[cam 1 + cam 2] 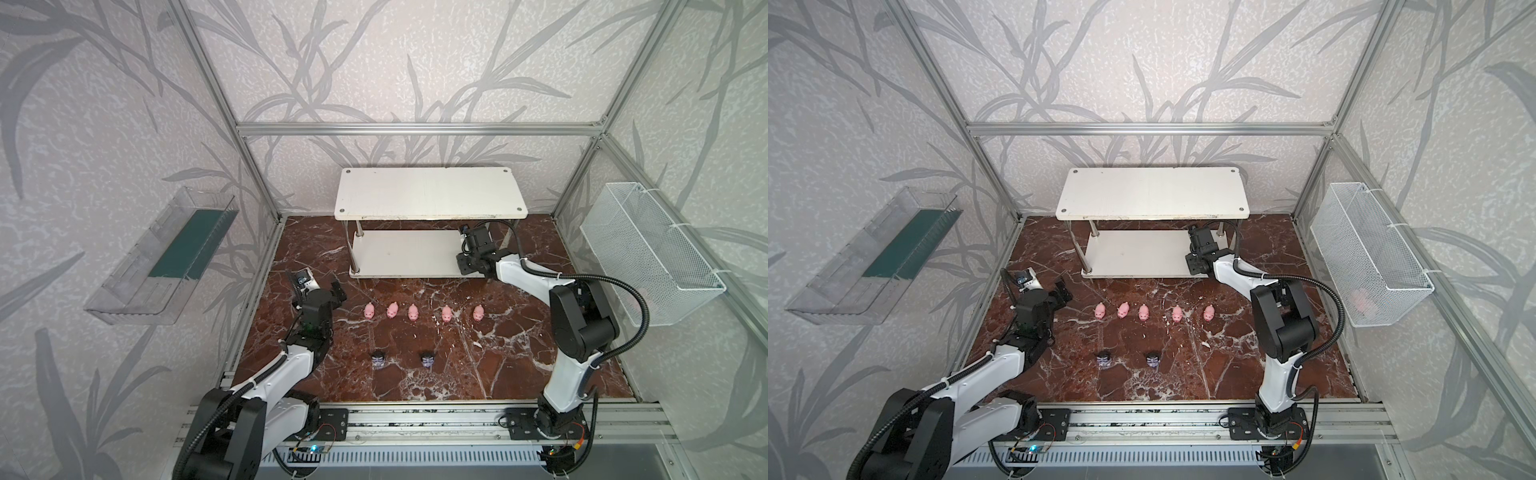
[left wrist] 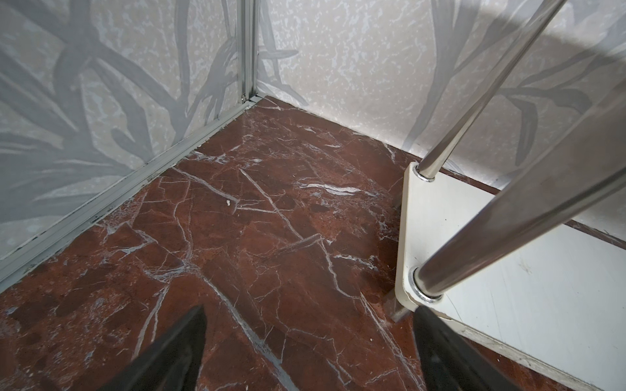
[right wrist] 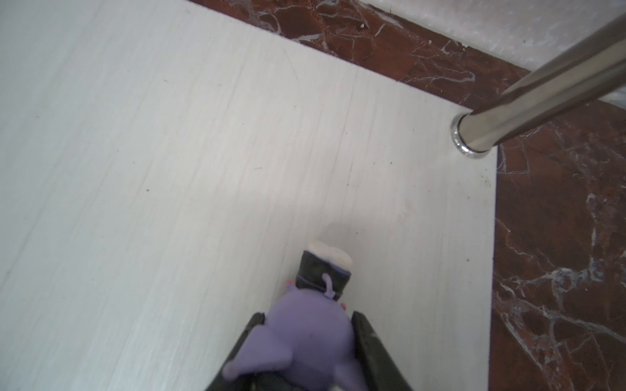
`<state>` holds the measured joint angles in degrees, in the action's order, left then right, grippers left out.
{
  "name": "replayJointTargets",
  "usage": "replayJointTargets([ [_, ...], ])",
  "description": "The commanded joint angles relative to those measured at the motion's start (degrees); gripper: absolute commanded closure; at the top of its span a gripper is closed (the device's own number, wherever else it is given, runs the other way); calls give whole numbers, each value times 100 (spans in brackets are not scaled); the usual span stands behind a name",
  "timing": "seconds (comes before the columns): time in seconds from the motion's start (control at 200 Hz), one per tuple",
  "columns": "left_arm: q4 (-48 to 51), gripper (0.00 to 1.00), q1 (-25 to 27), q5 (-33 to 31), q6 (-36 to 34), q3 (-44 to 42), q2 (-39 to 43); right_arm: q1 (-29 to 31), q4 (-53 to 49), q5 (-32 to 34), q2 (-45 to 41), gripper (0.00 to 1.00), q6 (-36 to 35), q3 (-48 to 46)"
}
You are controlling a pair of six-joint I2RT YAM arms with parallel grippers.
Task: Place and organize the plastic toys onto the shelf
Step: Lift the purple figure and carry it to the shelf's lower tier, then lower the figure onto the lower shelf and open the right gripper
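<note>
The right fingers (image 3: 369,342) are clamped on a pale purple horned plastic figurine (image 3: 306,338). One black finger presses each side of its rounded head, and its black body and white feet point out past the tips. The toy is held over the lower board of the white two-tier shelf (image 1: 399,253), at that board's right end in both top views and near a shiny metal post (image 3: 508,111). Whether its feet touch the board cannot be told. The left fingers (image 2: 183,345) stand wide apart and hold nothing, above the red-brown marble surface (image 1: 478,365) and close to the shelf's lower-left corner. Five small pink plastic pig figures (image 1: 412,312) stand in a row on the surface at mid-frame, below the shelf. Two dark black-and-lilac figurines (image 1: 378,359) sit lower in the frame, apart from both arms.
</note>
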<state>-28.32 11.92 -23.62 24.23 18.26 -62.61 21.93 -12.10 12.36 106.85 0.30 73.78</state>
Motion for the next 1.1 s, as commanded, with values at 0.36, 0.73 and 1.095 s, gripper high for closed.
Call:
replayJointTargets([
  [0.36, -192, 7, -32, 37, 100, 109, -202, -84, -134, 25, 125, 45, 84, 207],
  [0.73, -225, 7, -41, 36, 117, 110, -279, -109, -32, -13, -41, 41, 116, 159],
  [1.095, -256, 7, -41, 50, 126, 126, -321, -150, -111, 152, -252, 39, 59, 155],
])
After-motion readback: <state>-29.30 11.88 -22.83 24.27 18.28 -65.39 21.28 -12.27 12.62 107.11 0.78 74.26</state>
